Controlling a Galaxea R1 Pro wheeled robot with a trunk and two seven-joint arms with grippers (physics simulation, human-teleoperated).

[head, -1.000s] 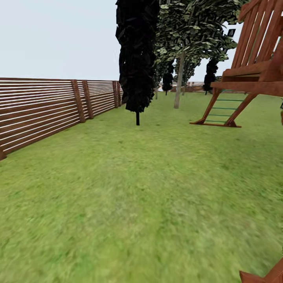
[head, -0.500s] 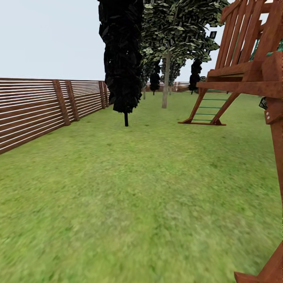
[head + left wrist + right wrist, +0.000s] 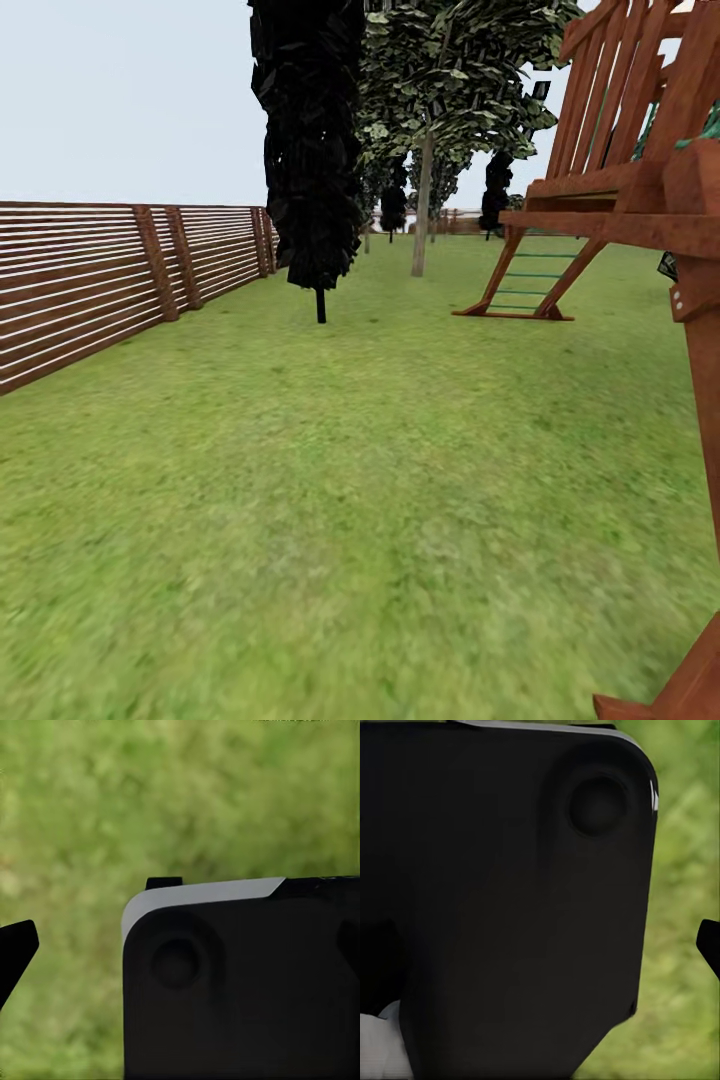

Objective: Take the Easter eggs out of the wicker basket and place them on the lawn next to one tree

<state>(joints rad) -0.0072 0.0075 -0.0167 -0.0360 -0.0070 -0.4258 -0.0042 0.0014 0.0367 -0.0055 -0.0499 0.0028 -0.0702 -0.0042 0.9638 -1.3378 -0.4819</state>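
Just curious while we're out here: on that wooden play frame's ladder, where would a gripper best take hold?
Probably a green rung, coming from the open lawn side: the rungs are thin horizontal bars between thicker slanted brown rails. The ladder is far off, so this is tentative.

The lawn (image 3: 330, 480) is mottled green with yellowish patches. The slatted fence (image 3: 90, 290) is reddish brown with pale gaps between its horizontal boards. The cypress (image 3: 308, 140) is nearly black. The tree (image 3: 450, 80) has dark green leaves flecked pale and a grey-brown trunk. The wooden play frame (image 3: 640, 170) is orange-brown, its ladder rungs (image 3: 525, 278) green. The sky is pale grey-white.
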